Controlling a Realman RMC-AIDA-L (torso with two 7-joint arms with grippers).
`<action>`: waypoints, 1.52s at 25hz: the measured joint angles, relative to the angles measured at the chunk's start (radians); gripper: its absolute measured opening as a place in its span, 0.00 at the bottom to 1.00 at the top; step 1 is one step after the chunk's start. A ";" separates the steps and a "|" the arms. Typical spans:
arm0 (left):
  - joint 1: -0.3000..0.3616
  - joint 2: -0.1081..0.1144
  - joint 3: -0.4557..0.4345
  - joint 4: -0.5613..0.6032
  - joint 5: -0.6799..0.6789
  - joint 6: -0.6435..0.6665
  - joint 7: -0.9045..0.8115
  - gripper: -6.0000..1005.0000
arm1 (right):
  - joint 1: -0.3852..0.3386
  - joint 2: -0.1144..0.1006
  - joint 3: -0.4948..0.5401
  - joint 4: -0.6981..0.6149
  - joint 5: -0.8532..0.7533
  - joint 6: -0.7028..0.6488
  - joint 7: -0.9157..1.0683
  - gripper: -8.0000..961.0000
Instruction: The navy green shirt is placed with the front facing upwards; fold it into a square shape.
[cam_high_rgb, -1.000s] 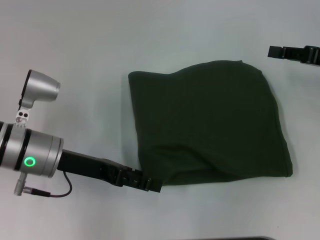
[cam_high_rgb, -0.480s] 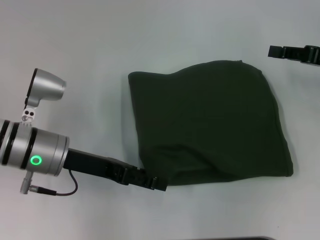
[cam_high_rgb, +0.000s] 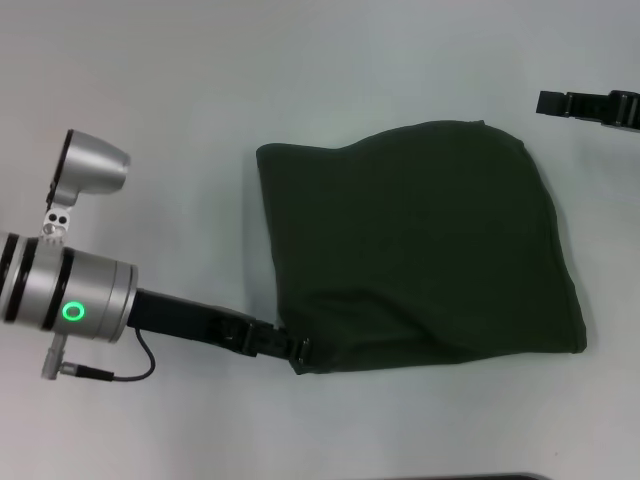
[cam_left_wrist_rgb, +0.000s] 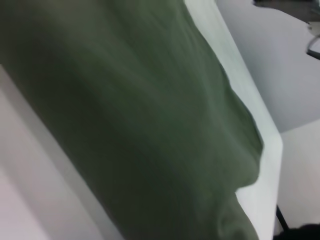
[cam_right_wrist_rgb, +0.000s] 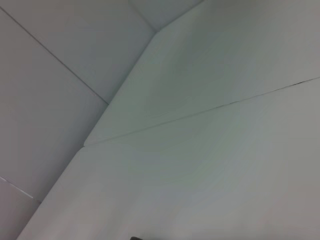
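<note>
The left gripper is at the dark olive-green cotton shirt (already a rough square) at seven o'clock; its claw state I cannot tell.

shirt sits mid-frame on the table, left gripper at its lower-left corner, right gripper upper right.

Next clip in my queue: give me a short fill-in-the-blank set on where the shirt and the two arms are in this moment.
1. The navy green shirt lies folded on the white ____.
2. The left gripper is at the shirt's near-____ corner.
3. The right gripper sits beyond the shirt's far right corner, ____ the fabric.
4. The shirt's visible face shows ____ lettering.

Missing words: table; left; apart from; no
</note>
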 joint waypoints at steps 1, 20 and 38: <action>0.000 0.002 -0.001 -0.001 0.000 -0.010 -0.008 0.85 | 0.000 0.000 0.000 0.000 0.000 0.000 0.000 0.32; -0.012 -0.001 0.024 0.006 0.000 -0.031 -0.030 0.20 | -0.003 0.001 0.003 -0.001 0.002 0.001 -0.002 0.32; -0.010 0.051 0.006 -0.003 -0.002 -0.010 -0.028 0.06 | -0.008 0.009 0.003 -0.002 0.002 0.003 -0.006 0.32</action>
